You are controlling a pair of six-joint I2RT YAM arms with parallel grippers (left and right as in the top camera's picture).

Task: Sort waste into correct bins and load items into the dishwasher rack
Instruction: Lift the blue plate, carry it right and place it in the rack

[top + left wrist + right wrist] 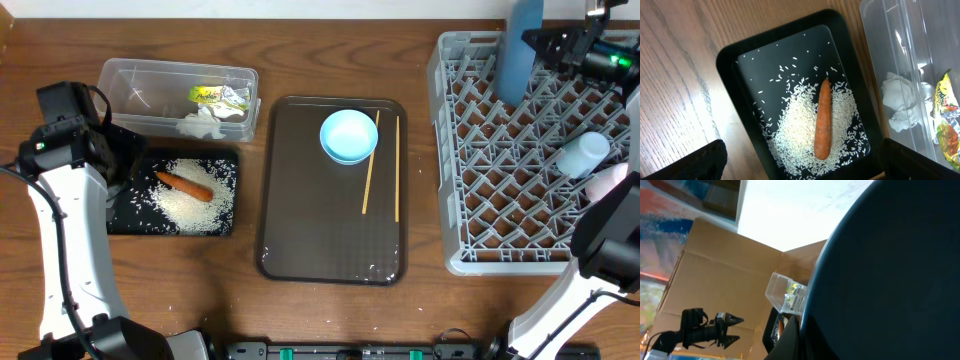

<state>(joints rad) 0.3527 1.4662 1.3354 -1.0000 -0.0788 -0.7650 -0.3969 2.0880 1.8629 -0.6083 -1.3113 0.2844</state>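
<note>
The black tray (123, 222) holds loose rice (795, 125) and an orange carrot (823, 120). My left gripper (804, 151) hovers open above it, its fingers (695, 162) wide on either side and empty; from overhead it (128, 172) sits over the tray's left end. The clear tub (130, 75) contains a green-yellow wrapper (220, 96) and white paper wads (900, 102). At the far corner of the grey dishwasher rack (455, 150), my right gripper (540, 42) is shut on the dark-blue bowl (520, 55), held on edge. The bowl (890, 275) fills the right half of the right wrist view.
A brown serving tray (300, 210) in the middle carries a light-blue bowl (348, 135) and two wooden chopsticks (370, 165). Two pale cups (585, 155) lie on their sides in the rack's right part.
</note>
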